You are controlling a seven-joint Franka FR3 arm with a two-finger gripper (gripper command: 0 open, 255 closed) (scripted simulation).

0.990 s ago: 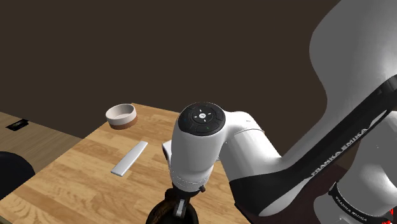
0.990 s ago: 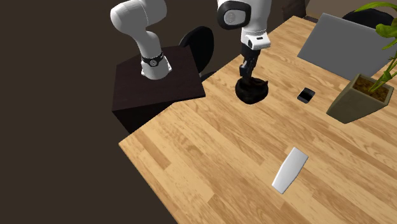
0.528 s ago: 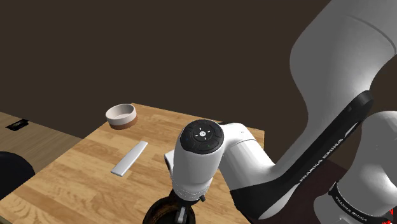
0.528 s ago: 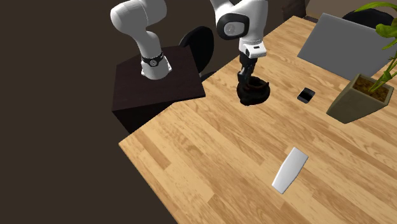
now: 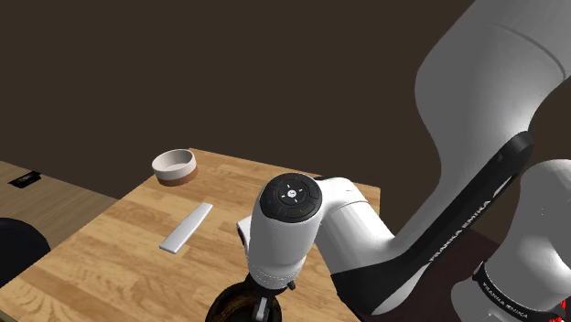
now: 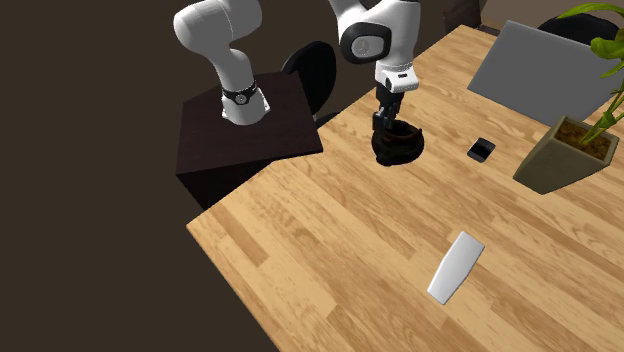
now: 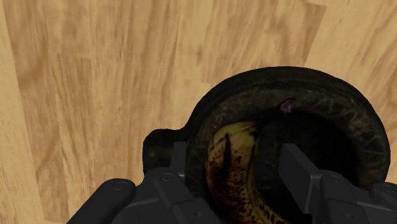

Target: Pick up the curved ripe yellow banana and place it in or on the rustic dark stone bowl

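A dark, rough bowl [image 7: 356,108] sits on the wooden table near the stand, also seen as the black bowl [image 6: 400,152] and at the shoulder view's lower edge [image 5: 229,300]. A yellow banana [image 7: 235,175] with brown spots lies curved inside it. My gripper [image 7: 238,156] reaches down over the bowl's rim, and its fingers stand apart on either side of the banana, with dark gaps between each finger and the fruit. In the shoulder view the arm's wrist covers most of the gripper [image 5: 265,311].
A flat white bar [image 6: 455,266] lies further out on the table [image 5: 187,227]. A pale round dish [image 5: 175,166] stands at the far corner. A black phone [image 6: 481,150], a potted plant [image 6: 565,150] and a grey panel [image 6: 540,65] are beyond the bowl.
Over the last second the arm lowered the gripper to the dark bowl's rim. In the last half second it has barely moved.
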